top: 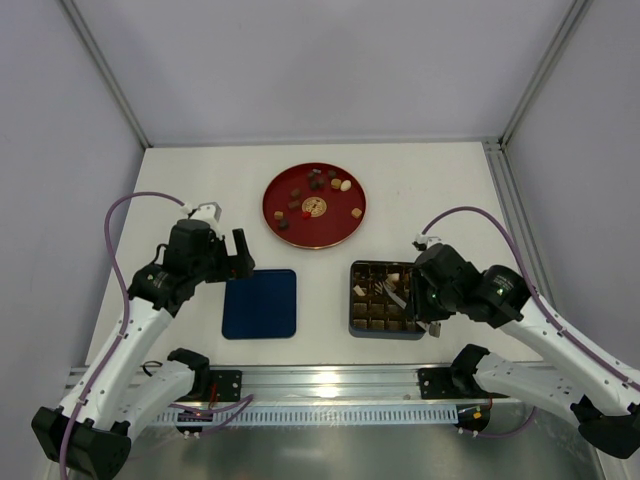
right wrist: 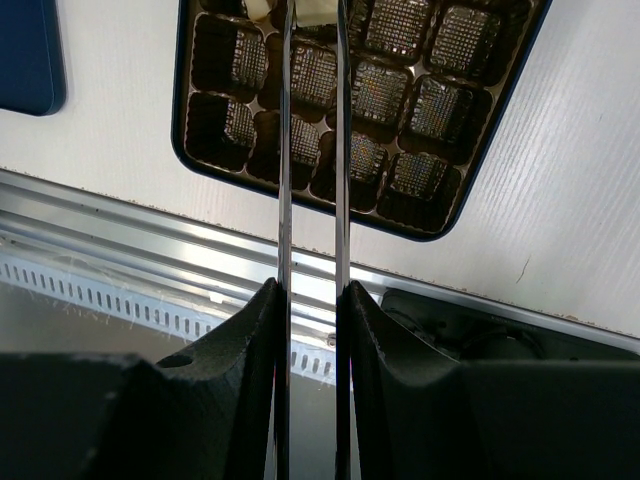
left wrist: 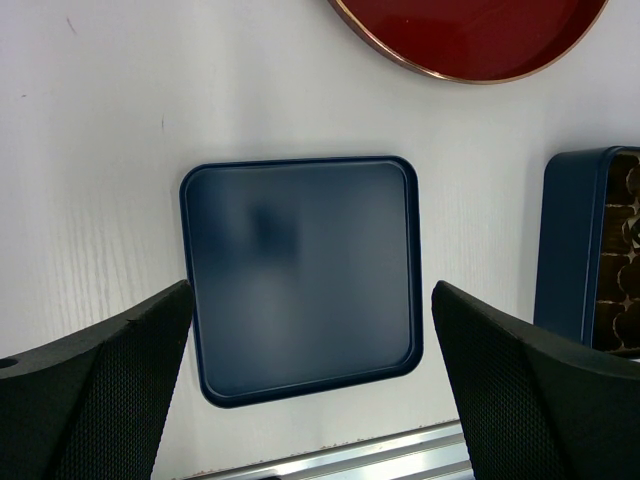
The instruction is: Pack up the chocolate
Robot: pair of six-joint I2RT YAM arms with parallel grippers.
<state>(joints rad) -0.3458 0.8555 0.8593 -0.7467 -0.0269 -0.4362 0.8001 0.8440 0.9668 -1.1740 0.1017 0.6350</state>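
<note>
Chocolate (top: 316, 183) mostly on red plate (top: 335, 236), far centre of counter (top: 440, 190). A dozen-odd tiny bites, dark brown, light brown and cream, round or blocky, lying loose and apart, more of them on the plate's far half. Brown gridded tray (top: 372, 322) in dark-blue box, near right. One cream piece (top: 358, 290) sits in a far-left cell; the near cells are bare. Blue square lid (top: 260, 303) lies flat left of the tray, apart from it. Left hand (left wrist: 311, 290) hangs over the lid, spread wide, holding nothing. Right hand (right wrist: 312, 40) carries long thin metal blades, close together and parallel, reaching over the tray. A cream bit (right wrist: 315, 12) shows between them at the edge of the wrist view. Cannot tell whether it is pinched or lying in a cell.
</note>
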